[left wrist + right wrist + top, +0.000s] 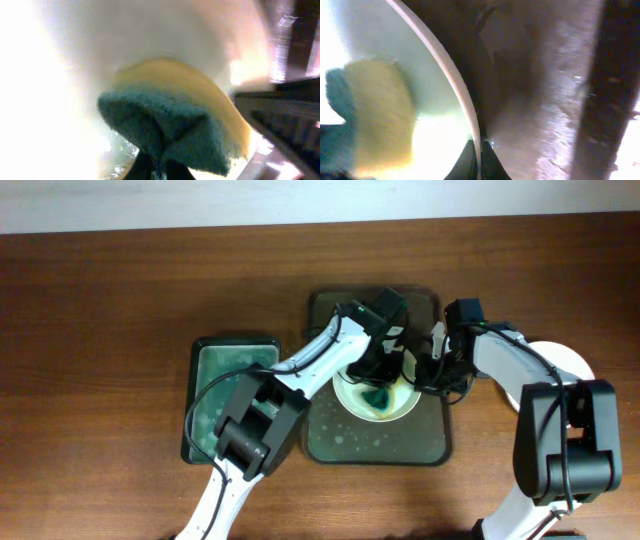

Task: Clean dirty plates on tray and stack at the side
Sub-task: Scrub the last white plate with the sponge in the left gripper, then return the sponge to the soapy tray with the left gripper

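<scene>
Table (100, 300) of brown wood fills the overhead view, and dead centre sits the dark tray (330, 442), wet spots all over its floor. Just off its left edge is the smaller green tray (215, 370). Inside the dark tray, near its middle, lies a pale plate (405, 405), and both arms are on it! A second plate (568, 362), white, rests on the table right of the tray, partly under the right arm. Now the sponge (170, 125): yellow back, green scouring face folded over, sitting at the plate's middle, though the blur hides whether it touches. The left gripper (152, 169) has its fingers pinched tight on that sponge. The right gripper (480, 162) comes in from the tray's right side, fingers clamped on the plate's rim.
</scene>
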You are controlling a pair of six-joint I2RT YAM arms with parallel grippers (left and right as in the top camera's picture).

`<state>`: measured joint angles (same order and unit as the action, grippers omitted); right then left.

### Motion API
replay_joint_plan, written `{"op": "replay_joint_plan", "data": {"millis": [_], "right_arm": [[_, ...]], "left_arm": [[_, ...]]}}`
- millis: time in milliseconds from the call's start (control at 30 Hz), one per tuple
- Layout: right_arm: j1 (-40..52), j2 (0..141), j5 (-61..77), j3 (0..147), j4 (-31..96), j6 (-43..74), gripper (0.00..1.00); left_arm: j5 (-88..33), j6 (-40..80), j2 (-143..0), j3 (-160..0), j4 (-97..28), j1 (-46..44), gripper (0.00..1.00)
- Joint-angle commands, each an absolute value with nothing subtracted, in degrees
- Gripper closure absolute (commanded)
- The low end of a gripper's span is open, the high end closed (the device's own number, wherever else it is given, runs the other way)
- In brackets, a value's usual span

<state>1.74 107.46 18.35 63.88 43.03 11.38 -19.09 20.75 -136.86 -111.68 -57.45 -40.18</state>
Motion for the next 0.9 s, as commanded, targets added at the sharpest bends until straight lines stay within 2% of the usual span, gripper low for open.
{"op": "replay_joint_plan", "data": {"millis": [0,167,367,633,867], "right_arm": [[1.5,109.0,14.5,63.2,43.5,10.4,0.96],[1.5,109.0,14.5,63.2,43.5,10.4,0.96],[1.5,109.0,14.5,63.2,43.5,10.4,0.96],[1.5,109.0,14.5,63.2,43.7,10.4,0.96],[1.5,109.0,14.5,63.2,44.1,10.3,0.96]], "left_arm": [[5.2,22.9,-137.0,-109.7,-59.9,-34.5,1.0],[13.4,24.0,-134.3,-109.7,-61.0,-34.9,1.0],[12.0,24.0,-131.3,-110.0,-61.6,-36.6,1.0],[7.7,24.0,-120.2,-112.6,-63.6,-36.9,1.0],[11.7,24.0,-105.3,-112.6,-72.2,-31.0,1.0]]}}
